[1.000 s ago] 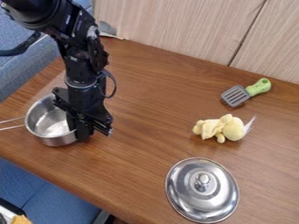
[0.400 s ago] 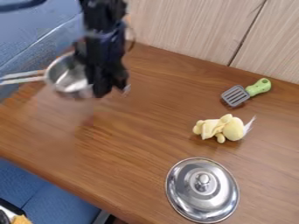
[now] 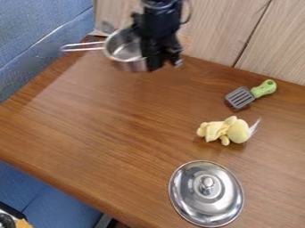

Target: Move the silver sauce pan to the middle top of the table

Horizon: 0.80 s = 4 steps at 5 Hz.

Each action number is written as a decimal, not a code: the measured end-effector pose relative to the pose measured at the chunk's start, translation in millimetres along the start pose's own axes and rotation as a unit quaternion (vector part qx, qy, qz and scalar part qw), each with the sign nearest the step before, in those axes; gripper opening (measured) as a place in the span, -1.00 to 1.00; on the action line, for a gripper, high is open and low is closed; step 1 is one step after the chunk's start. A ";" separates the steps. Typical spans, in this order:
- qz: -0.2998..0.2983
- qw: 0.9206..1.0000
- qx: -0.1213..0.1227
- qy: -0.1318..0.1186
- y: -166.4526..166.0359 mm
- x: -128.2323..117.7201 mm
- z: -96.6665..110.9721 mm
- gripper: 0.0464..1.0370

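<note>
- Pale wood panelling (image 3: 220,26) rises behind the brown table (image 3: 107,124); blue upholstery (image 3: 35,22) lies alongside.
- The silver sauce pan (image 3: 122,50) hangs near the far edge.
- The gripper (image 3: 162,66) pinches its rim, jaws closed.

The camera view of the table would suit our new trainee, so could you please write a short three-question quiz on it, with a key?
1. Fill in the blank: The handle of the spatula is ____ in colour.
2. True or false: The lid lies on the table, apart from the saucepan.
3. Multiple choice: What is the gripper holding?
A) the spatula
B) the soft toy
C) the saucepan

Key: 1. green; 2. true; 3. C
</note>
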State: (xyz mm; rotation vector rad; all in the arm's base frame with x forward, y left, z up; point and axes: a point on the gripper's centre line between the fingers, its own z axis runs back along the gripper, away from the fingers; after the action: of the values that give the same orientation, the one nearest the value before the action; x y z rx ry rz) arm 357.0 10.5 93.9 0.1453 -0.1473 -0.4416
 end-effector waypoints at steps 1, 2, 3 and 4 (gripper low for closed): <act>-0.035 0.999 -0.007 -0.006 -14.8 31.6 -18.5 -0.93; -0.067 0.998 -0.004 0.003 -29.8 51.1 -36.7 -0.93; -0.096 0.995 -0.008 0.008 -42.4 63.7 -54.0 -0.93; -0.104 0.994 -0.015 0.019 -46.6 65.2 -63.7 -0.94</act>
State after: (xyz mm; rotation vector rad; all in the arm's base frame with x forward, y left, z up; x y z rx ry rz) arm 407.0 -52.7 30.7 0.1408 -0.0877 -0.6487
